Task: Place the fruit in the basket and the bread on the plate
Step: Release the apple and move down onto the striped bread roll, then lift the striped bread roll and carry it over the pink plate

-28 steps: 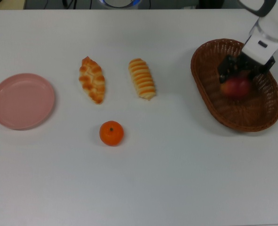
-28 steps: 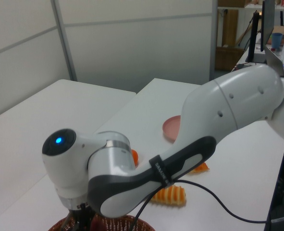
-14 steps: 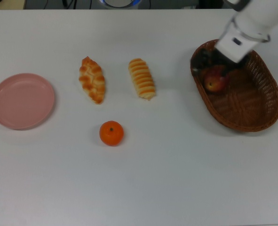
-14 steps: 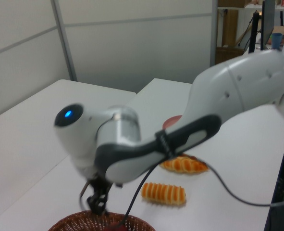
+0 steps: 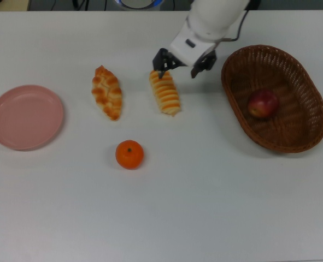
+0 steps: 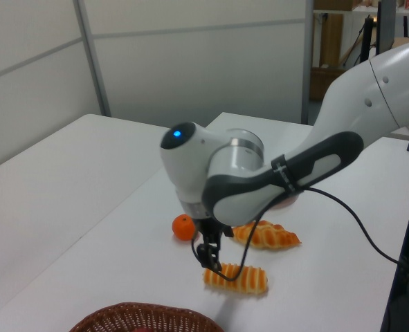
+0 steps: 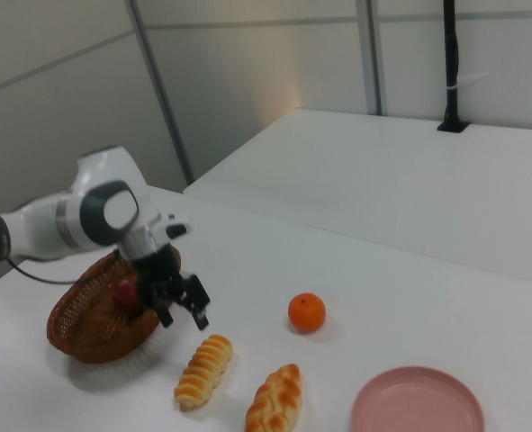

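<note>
Top view: my black two-finger gripper (image 5: 178, 64) hangs with fingers spread and empty over the table (image 5: 205, 191), just off the far end of the pale yellow-and-orange ridged roll (image 5: 165, 91). 1.0 s ago it was inside the large oval brown wicker basket (image 5: 243, 60), open at the dark red apple (image 5: 263, 103); 0.5 s ago it was at the basket's near rim with the apple under it. The apple now lies loose on the basket floor, released. Unchanged across all 3 moments: the browner knobbly pointed roll (image 5: 107, 92) beside the ridged roll, the bright orange mandarin (image 5: 129, 154) on the table below them, and the round pink plate (image 5: 25, 116) at the top view's left, bare. Left view: the fingertips hover just above the ridged roll's end, apart from it.
</note>
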Tool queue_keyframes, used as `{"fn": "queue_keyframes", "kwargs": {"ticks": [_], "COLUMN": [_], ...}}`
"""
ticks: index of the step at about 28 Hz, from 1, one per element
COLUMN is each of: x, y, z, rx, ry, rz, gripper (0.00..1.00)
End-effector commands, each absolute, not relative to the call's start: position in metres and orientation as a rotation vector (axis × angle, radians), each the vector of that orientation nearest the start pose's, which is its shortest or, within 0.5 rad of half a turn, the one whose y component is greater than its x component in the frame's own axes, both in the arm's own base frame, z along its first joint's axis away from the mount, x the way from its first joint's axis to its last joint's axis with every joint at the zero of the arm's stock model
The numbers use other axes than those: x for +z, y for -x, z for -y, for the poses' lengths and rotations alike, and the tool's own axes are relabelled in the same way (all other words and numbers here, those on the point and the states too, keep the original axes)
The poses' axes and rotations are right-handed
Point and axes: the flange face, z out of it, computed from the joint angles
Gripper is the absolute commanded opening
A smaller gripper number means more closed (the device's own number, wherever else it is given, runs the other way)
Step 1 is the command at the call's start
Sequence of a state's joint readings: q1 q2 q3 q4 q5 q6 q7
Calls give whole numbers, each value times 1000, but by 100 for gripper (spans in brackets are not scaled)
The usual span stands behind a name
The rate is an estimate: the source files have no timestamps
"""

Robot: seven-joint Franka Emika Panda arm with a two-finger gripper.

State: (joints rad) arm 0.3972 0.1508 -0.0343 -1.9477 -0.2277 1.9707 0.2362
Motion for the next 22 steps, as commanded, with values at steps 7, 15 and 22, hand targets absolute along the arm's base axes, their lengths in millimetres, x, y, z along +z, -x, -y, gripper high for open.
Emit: {"fn": "queue_keyframes", "kwargs": {"ticks": [7, 15, 22], "x": [325, 266, 291], "y": [-517, -525, -549], "z": [-180, -180, -160], "rx": [98, 146, 51], "ry": [3316, 3324, 3340], "rz": [450, 466, 366], "gripper": [100, 95, 0]}}
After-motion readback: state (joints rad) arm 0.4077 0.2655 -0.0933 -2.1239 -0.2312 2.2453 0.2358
